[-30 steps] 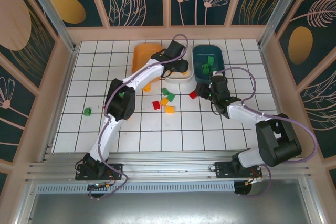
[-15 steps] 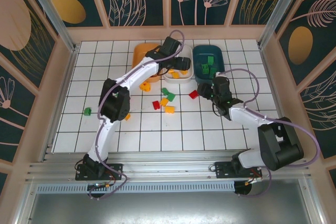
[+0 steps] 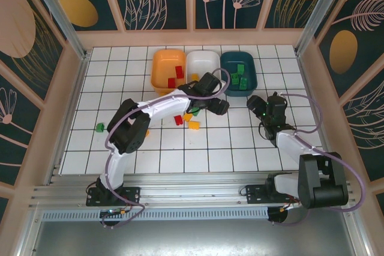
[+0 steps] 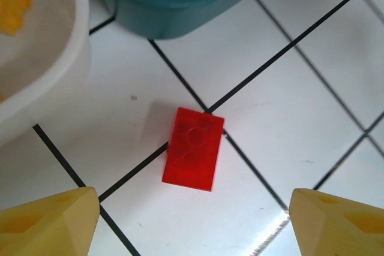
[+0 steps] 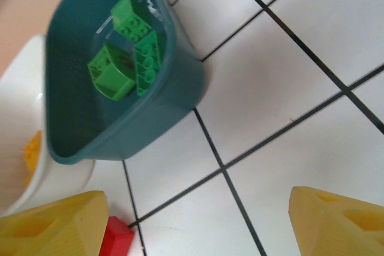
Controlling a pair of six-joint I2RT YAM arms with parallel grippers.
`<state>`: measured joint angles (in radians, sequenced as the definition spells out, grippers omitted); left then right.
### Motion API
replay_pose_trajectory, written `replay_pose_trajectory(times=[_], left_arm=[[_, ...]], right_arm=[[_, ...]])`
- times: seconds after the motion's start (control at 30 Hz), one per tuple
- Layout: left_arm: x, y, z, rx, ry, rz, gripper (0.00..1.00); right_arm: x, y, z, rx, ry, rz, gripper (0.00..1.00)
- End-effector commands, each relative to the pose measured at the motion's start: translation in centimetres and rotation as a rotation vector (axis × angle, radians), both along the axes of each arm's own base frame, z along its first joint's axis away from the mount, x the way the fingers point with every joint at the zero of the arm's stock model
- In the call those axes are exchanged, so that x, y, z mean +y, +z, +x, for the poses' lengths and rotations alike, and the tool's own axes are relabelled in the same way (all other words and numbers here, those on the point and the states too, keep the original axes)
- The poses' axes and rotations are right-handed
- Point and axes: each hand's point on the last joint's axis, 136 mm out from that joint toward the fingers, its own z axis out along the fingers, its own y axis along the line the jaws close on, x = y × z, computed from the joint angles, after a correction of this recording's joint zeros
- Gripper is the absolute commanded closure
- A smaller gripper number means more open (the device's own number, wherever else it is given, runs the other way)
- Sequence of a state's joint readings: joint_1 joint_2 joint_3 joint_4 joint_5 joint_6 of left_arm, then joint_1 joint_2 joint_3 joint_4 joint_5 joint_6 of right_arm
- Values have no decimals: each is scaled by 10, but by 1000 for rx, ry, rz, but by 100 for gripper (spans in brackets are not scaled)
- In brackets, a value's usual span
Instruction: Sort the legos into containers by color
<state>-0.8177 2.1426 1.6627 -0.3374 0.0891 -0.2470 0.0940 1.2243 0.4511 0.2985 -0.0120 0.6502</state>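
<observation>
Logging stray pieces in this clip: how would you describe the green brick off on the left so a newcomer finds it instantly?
Find the white tiled table, then the orange bin at its back. Nearer the front edge and further left, a small green brick lies alone; the other loose bricks lie nearer the middle.

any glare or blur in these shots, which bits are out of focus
Left wrist view: the small red plastic brick is sharp, a glare streak lies on the white tiled table, the yellow fingertips of the left pincer are soft. Right wrist view: the dark teal plastic bin and its green bricks are crisp, the right pincer blurred. Top external view: evenly lit, in focus.
</observation>
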Motion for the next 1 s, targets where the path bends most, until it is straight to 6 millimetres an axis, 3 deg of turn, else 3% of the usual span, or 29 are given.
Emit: replay_pose_trajectory(times=[0.0,0.13,0.47,0.97], left_arm=[[-9,-8,10,-32,-30,31,17],[-11,-25,20,-45,-24,86,18],[-26,-44,16,-6,-88,71,22],[-16,-64,10,1,-95,152,41]], right_arm=[[6,12,3,-64,22,87,19],[7,13,3,-72,34,97,19],[11,13,4,-69,55,100,19],[10,9,6,-49,52,97,20]])
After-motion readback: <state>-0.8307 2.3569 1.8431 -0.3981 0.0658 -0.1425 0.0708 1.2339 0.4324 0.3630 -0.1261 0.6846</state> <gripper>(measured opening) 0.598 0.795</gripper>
